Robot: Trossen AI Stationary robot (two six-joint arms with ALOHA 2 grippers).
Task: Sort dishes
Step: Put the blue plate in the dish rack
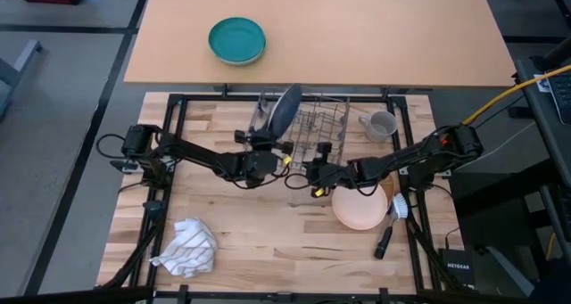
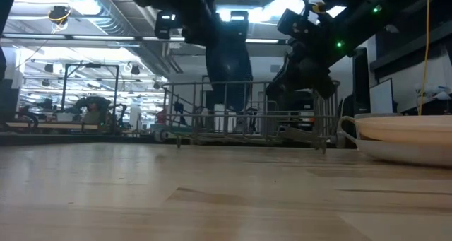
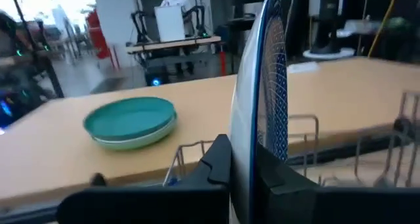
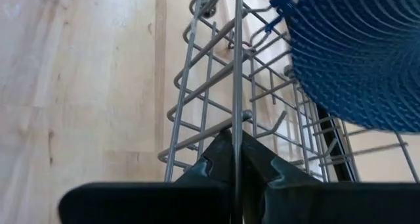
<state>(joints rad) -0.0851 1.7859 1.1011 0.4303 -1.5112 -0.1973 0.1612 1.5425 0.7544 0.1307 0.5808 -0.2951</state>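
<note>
A blue plate [image 3: 266,99] stands on edge, pinched at its lower rim between the closed fingers of the left gripper [image 3: 239,168]. In the overhead view it is held up over the far edge of the light wooden table [image 1: 268,242], at the left end of the wire dish rack [image 1: 321,126], which lies at about twelve o'clock from the table's middle. To do this step well, the plate probably needs to stay upright and line up with a gap between the rack wires before it goes down, and be released only once its rim is seated.

The right gripper [image 4: 236,155] is closed tight on a single wire of the rack, at the rack's six o'clock edge, apparently steadying it.

The rack looks otherwise bare of dishes, though parts are hidden by the arms. A small grey mug [image 1: 382,125] stands just beside the rack at three o'clock; whether anything is in it cannot be told. A peach-pink bowl [image 1: 361,206] rests at about four o'clock from the table's centre, looking bare inside. The white plate cannot be made out for certain.

A teal-green bowl [image 1: 237,40] sits apart on the farther tabletop, around eleven o'clock. A striped white cloth [image 1: 187,248] lies crumpled at seven o'clock.
</note>
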